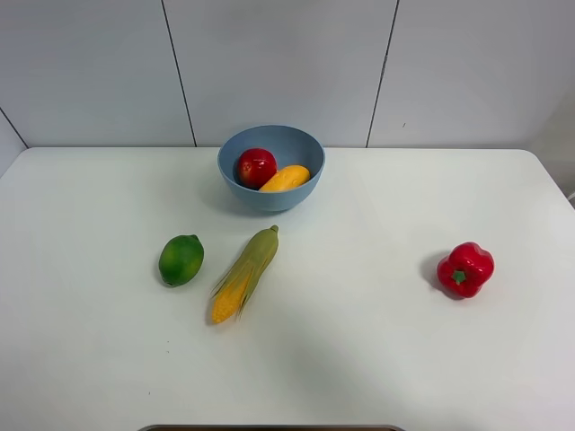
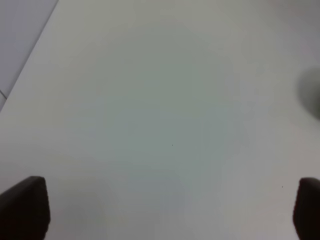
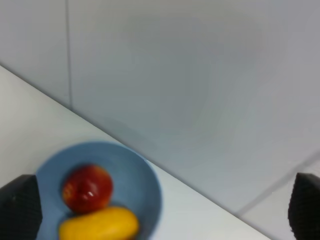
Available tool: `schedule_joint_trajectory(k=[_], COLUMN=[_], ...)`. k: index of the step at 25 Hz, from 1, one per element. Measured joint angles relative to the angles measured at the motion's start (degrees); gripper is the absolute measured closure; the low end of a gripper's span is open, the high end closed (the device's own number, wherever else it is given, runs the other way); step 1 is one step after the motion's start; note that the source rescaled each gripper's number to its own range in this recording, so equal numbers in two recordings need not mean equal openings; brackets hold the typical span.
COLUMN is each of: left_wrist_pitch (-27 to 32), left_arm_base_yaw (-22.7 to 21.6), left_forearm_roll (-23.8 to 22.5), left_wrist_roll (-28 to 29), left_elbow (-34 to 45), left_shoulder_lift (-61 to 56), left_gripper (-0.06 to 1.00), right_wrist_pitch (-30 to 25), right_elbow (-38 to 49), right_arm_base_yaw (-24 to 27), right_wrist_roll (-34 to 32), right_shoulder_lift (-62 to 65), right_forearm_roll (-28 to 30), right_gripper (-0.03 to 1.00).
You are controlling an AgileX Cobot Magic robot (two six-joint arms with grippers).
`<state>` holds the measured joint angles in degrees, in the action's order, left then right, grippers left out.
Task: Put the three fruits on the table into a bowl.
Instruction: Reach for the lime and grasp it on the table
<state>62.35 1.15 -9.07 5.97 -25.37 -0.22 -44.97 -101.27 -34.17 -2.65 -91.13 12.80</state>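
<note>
Exterior high view puts the lime (image 1: 181,259) at seven o'clock from the bowl (image 1: 269,199), leftward, so the left gripper (image 2: 165,210) looks nearer (both it and the right gripper (image 3: 162,207) gape empty)

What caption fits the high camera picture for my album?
Shiny red apple and yellow-orange mango lie in the light-blue bowl; dark-green lime sits on the white table.

Left hand (image 2: 165,210) and right hand (image 3: 162,207), both with jaws spread wide.
</note>
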Motion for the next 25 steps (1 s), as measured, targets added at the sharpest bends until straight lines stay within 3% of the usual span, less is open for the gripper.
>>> schedule_joint_trajectory(k=[17,25], left_wrist_pitch=[0.0,0.0], left_arm_base_yaw=[0.0,0.0], left_forearm_roll=[0.0,0.0], left_wrist_roll=[0.0,0.0], left_elbow=[0.0,0.0], left_shoulder_lift=[0.0,0.0], left_gripper=[-0.06,-0.06], right_wrist_pitch=[-22.1,-24.42], right_elbow=[-0.04,-0.17], right_arm_base_yaw=[0.0,2.04], right_wrist_roll=[2.65,4.18], right_shoulder_lift=[26.82,39.43], right_forearm_roll=[7.92,10.4], right_gripper=[-0.03,-0.03])
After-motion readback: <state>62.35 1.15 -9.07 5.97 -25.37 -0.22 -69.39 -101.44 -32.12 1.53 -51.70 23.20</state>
